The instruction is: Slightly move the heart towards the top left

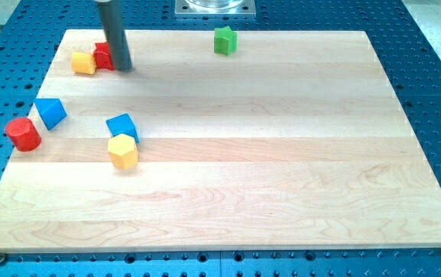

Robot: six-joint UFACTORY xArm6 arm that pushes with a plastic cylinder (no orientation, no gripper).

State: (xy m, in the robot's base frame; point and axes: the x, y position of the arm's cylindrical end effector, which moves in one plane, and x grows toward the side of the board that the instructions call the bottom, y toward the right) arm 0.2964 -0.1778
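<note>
A yellow heart-like block (pixel 84 62) lies near the board's top left corner, touching a red block (pixel 103 55) on its right. My tip (pixel 123 68) stands just right of the red block and partly hides it, so its shape is unclear. The rod rises to the view's top.
A green star block (pixel 225 41) sits at the top centre. A blue triangular block (pixel 50 112) and a red cylinder (pixel 23 134) lie at the left. A blue cube (pixel 121 126) touches a yellow hexagon (pixel 123 151) below it. The wooden board (pixel 282 154) lies on a blue perforated table.
</note>
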